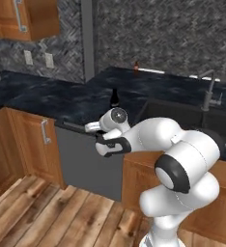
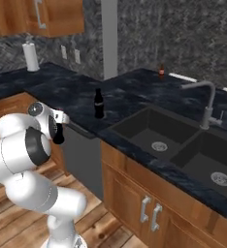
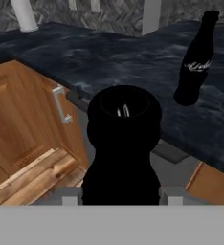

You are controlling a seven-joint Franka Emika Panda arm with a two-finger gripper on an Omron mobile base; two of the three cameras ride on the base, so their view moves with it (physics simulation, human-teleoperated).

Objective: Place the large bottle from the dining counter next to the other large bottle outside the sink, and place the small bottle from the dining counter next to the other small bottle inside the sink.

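Fingers (image 3: 119,198) are seen part-way open and clamped on the sides of the large black bottle (image 3: 123,143), which is looked down on from its top in the hand view. The held bottle is carried off the tabletop (image 2: 135,99), out in front of its edge, with wooden floor (image 3: 32,177) below and to the left of the fingers. In the right base view the fingers (image 2: 58,127) are seen with the dark bottle hanging from them, just in front of the grey appliance front (image 2: 84,155). The other large bottle (image 3: 195,62) is stood upright on the tabletop ahead of the fingers and to their right, well apart from them. The sink (image 2: 183,145) is set further right of the fingers, beyond that bottle, with the faucet (image 2: 205,104) behind the basins. A small amber bottle (image 2: 161,71) is stood far beyond the fingers by the back wall. A paper towel roll (image 2: 32,55) is seen far ahead to the left
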